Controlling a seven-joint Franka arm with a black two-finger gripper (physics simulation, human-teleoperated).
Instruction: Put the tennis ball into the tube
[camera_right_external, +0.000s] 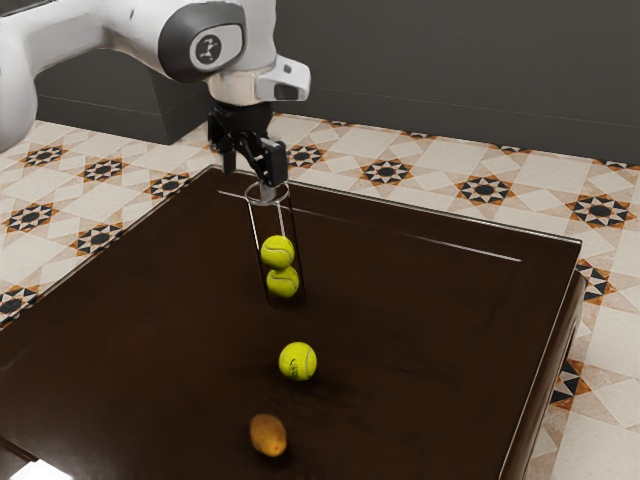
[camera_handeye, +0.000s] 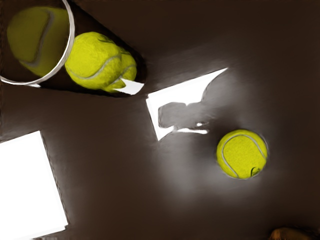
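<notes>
Picking up the loose tennis ball (camera_right_external: 298, 362) seems the step in hand; it lies on the table (camera_right_external: 150, 340), below and to one side of the gripper (camera_right_external: 248, 172)'s spread, empty fingers. Next, they should clear the nearby tube (camera_handeye: 72, 31) and descend. Upright beneath them, it holds two balls (camera_right_external: 277, 252), stacked.

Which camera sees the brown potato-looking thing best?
The exterior view: the brown potato-looking thing is whole there. The wrist view shows a dark bit of it, cut off at the lower edge.
</notes>
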